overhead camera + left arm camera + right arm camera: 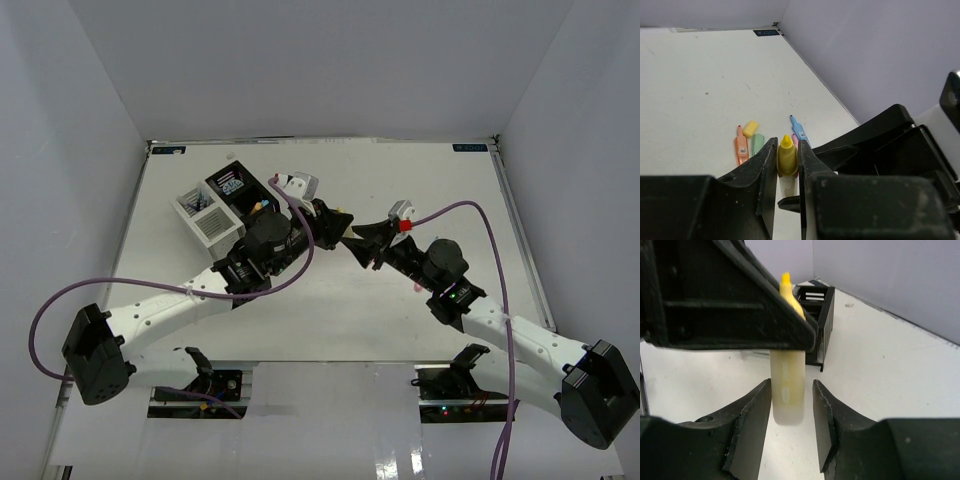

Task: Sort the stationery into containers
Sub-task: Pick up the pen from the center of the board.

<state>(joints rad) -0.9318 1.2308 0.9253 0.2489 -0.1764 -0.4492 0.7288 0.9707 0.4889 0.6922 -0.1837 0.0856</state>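
A yellow highlighter (pixel 787 156) with a pale body stands upright above the table, and my left gripper (pixel 787 142) is shut on its yellow upper part. In the right wrist view the highlighter's pale lower body (pixel 787 385) hangs between the fingers of my right gripper (pixel 791 385). That gripper is open: one finger is close beside the body and a gap shows on the other side. From above, the left gripper (pixel 338 224) and right gripper (pixel 362 242) meet tip to tip mid-table. The containers (pixel 222 205), black and white, stand at the back left.
On the table beyond the grippers lie an orange highlighter (pixel 741 146), a yellow cap (pixel 750 128), a green highlighter (pixel 757 144), a blue one (pixel 799 130) and a pink one (pixel 795 140). A black container (pixel 818 315) stands behind the held highlighter. Walls enclose the table.
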